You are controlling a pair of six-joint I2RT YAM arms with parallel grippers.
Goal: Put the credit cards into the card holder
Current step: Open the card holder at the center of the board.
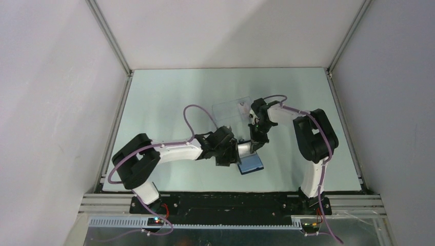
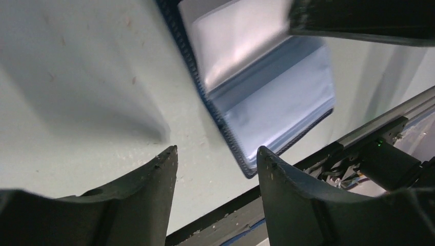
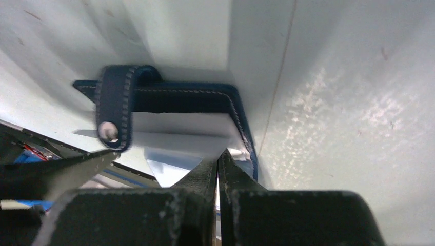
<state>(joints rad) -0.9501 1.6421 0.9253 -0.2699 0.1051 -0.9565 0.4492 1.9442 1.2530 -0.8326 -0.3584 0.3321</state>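
Observation:
The card holder (image 1: 251, 165) lies open near the table's front edge, dark navy outside with pale blue clear sleeves (image 2: 277, 102) inside. Its snap strap (image 3: 114, 110) curls over the navy cover (image 3: 179, 100). My right gripper (image 1: 255, 146) points down at it, shut (image 3: 219, 154) on the edge of a lifted inner leaf. My left gripper (image 1: 237, 154) is just left of the holder, open (image 2: 216, 151) with nothing between its fingers, one fingertip (image 2: 262, 154) at the holder's near corner. A large clear plastic case lies farther back on the table.
The black front rail (image 2: 308, 159) with cabling runs just in front of the holder. White walls and aluminium posts (image 1: 110, 36) enclose the pale green table (image 1: 169, 97). Both arms crowd the centre front.

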